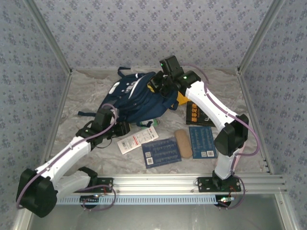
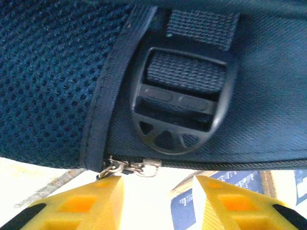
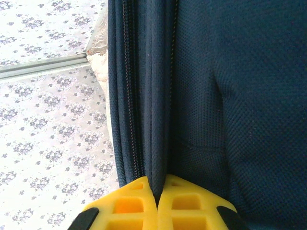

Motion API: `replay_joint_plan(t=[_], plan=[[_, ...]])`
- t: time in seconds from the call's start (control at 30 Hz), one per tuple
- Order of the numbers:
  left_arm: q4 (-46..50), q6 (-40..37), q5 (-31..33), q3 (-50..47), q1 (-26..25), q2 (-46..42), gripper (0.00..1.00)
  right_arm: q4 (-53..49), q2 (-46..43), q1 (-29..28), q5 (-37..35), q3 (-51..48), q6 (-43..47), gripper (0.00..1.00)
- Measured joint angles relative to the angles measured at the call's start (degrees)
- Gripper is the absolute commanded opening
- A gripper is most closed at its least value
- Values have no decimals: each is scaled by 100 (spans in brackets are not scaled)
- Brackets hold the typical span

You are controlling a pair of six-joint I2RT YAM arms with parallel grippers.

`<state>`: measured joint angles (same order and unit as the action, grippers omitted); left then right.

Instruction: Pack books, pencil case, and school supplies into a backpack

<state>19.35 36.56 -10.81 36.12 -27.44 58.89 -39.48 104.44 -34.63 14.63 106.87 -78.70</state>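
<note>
The navy backpack lies on the table at the back middle. My right gripper is at its upper right edge, and in the right wrist view its yellow fingers are shut on a fold of backpack fabric beside a zipper track. My left gripper is at the backpack's near edge, open, with the metal zipper pull just above its left fingertip and a black strap buckle higher up. Two blue books, the tan pencil case, a black book and the white packet lie in front.
An orange book pokes out from under the right arm beside the backpack. A small green item lies at the backpack's near edge. Patterned walls enclose the table on three sides, and a metal rail runs along the front.
</note>
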Motion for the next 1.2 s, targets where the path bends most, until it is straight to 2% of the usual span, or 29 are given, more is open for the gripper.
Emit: replay_joint_plan(t=[0.33, 0.97, 1.2], plan=[[-9, -140, 251, 125, 0, 485, 39, 46, 55, -55, 26, 33, -46, 0], [81, -509, 922, 385, 0, 632, 1, 588, 96, -92, 125, -144, -149, 0], [192, -634, 1023, 385, 0, 131, 0, 586, 96, -9, 173, -151, -138, 0]])
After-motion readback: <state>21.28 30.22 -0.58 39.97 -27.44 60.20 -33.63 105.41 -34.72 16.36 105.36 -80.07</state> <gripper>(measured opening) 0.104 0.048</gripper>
